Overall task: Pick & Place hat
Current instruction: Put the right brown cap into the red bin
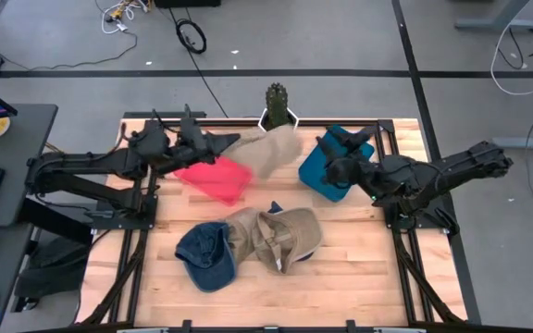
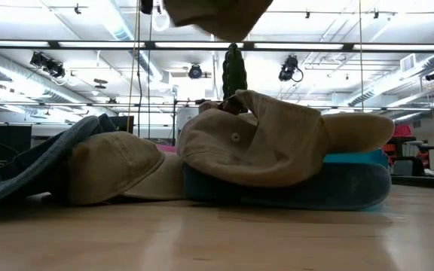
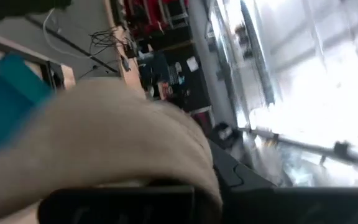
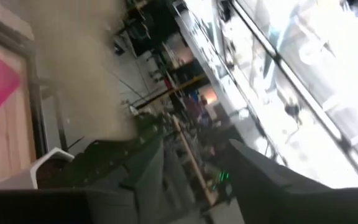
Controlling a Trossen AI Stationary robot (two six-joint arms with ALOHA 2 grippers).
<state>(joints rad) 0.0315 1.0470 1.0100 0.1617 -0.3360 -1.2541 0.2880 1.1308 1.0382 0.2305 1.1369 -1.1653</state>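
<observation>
My left gripper is at the far left of the table, shut on a beige hat that hangs in the air near the cactus; the low view shows the beige hat high above the table. Under it a pink square object lies on the table. My right gripper hovers open over a teal square object at the far right and touches nothing. At the near middle, a blue denim hat and tan hats lie in an overlapping heap. My left gripper holds the beige hat by its left edge, coming at it about level from the table's left. The hat is lifted clear of the table and droops beyond the fingers. In the left wrist view the hat hides the place of contact.
A cactus in a white pot stands at the middle of the table's far edge, close to the held hat. The heap of hats fills the near middle. Bare wood shows at the near right and near left.
</observation>
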